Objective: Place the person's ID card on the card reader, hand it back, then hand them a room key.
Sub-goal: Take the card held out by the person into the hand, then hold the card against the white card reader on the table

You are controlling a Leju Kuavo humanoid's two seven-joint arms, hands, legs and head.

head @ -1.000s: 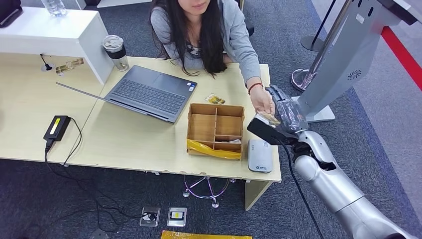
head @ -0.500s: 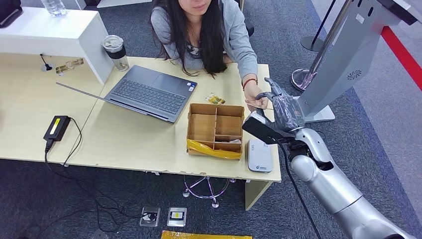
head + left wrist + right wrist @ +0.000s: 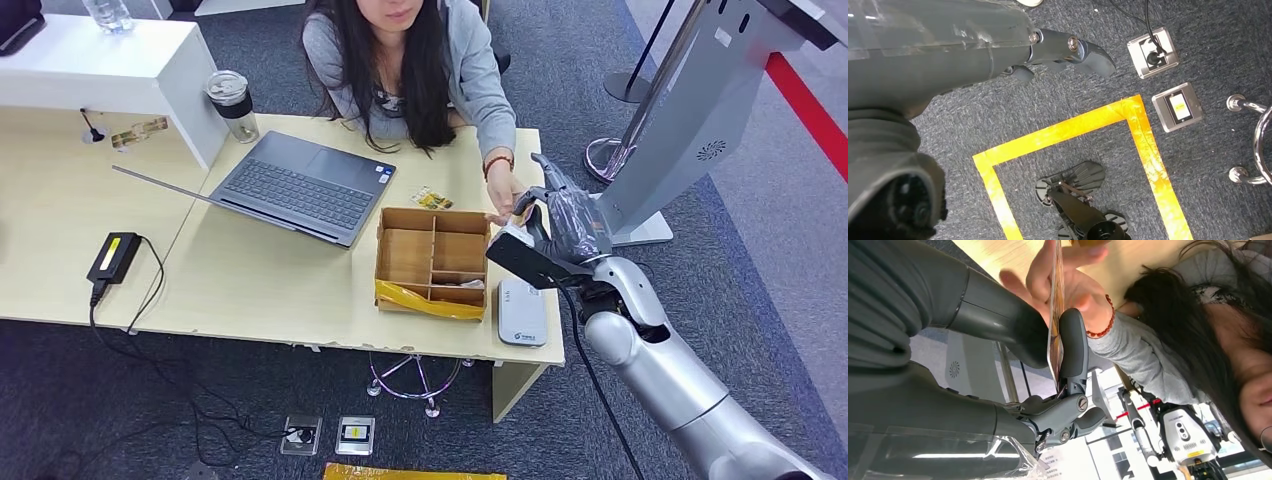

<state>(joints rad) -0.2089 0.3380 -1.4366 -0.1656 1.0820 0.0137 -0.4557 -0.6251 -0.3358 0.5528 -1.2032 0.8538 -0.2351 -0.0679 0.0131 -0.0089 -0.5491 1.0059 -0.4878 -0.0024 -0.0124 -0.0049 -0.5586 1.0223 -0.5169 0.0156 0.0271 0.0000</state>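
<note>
My right hand (image 3: 565,218) is raised past the table's right end, beside the person's hand (image 3: 503,195). In the right wrist view my right hand (image 3: 1013,335) pinches a thin yellow-brown card (image 3: 1054,325), seen edge-on, between thumb and finger. The person's hand (image 3: 1073,287) has its fingers on the same card's far end. I cannot read the card's face. The white card reader (image 3: 523,312) lies flat at the table's near right corner, below my hand. My left hand (image 3: 1013,40) hangs over the floor with nothing in it, fingers loosely apart.
A wooden divided box (image 3: 433,215) with a yellow strip along its front stands left of the reader. A small card (image 3: 432,198) lies behind it. An open laptop (image 3: 305,185), a lidded cup (image 3: 232,103) and a power adapter (image 3: 115,255) are further left. A grey kiosk stand (image 3: 690,120) rises to the right.
My right hand has lifted and shifted slightly toward the person. The person's hand slid from over my palm to the card's far end, nearer the box.
</note>
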